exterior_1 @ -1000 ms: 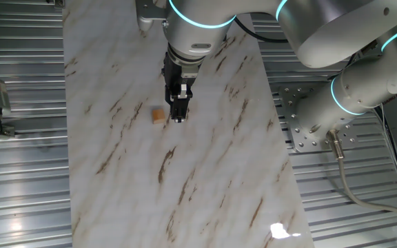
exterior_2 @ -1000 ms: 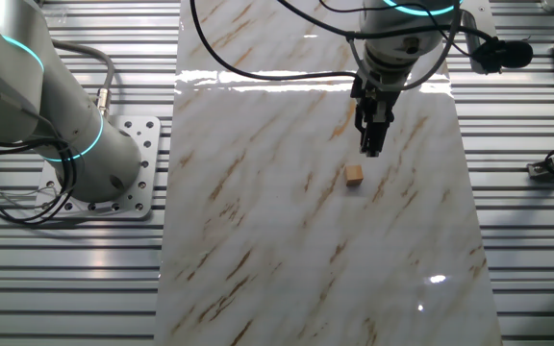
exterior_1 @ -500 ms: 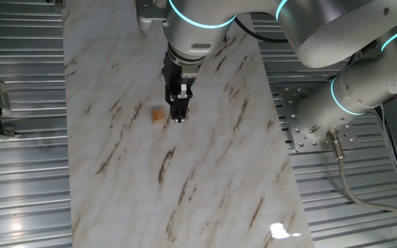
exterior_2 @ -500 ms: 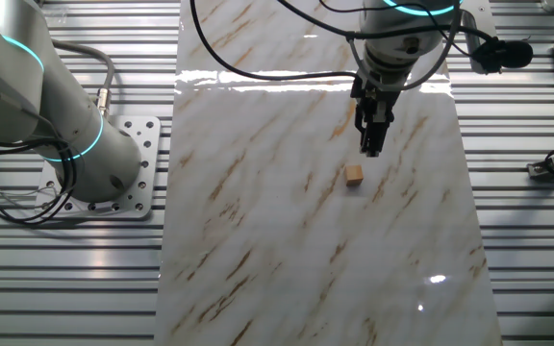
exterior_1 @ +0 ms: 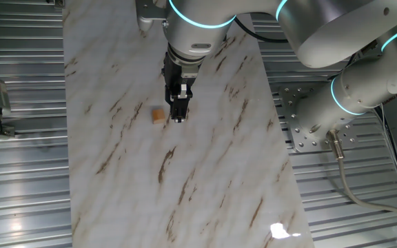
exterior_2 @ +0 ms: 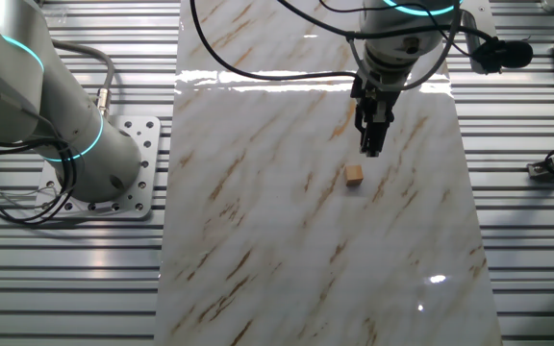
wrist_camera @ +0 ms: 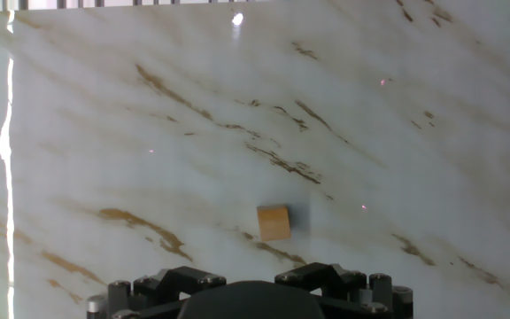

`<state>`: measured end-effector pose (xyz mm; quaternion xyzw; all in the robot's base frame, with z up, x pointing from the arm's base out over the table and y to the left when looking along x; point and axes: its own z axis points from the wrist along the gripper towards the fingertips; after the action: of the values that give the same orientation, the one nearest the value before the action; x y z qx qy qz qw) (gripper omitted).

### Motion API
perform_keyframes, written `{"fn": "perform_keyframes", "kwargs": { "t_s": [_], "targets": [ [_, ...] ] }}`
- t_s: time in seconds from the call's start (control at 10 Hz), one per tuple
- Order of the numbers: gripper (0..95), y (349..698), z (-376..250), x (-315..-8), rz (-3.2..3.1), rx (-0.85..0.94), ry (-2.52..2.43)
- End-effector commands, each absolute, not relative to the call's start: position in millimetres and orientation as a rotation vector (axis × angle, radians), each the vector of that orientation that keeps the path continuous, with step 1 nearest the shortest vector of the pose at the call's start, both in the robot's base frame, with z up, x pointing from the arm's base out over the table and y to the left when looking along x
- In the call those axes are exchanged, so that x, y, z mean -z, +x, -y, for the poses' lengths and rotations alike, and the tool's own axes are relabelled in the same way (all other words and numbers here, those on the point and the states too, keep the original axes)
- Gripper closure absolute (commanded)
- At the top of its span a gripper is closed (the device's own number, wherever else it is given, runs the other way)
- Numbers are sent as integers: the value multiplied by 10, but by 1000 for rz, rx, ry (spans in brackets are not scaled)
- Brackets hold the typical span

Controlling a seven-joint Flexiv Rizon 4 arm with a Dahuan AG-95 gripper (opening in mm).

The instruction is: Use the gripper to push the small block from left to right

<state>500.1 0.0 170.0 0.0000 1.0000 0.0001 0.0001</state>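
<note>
One small wooden cube sits mid-table, toward far edge, well below our pincer, not touching. Pincer fingers pressed together, holding nothing, pointing down over marble table.

Nothing has changed between the earlier pictures and now. In both fixed views the tool sits at the same spot over the bench as a second ago and half a second ago — no shift, no tilt. The block lies where it lay, well below the tool tip and apart from it — no slide, no turn.
</note>
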Motion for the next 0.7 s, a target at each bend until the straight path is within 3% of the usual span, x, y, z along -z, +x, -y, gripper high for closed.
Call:
{"fn": "perform_keyframes", "kwargs": {
  "t_s": [0.1, 0.7],
  "targets": [
    [950, 5000, 0, -1700, -3181, -33, 2],
    [950, 5000, 0, -1701, -3179, -54, 34]
  ]
}}
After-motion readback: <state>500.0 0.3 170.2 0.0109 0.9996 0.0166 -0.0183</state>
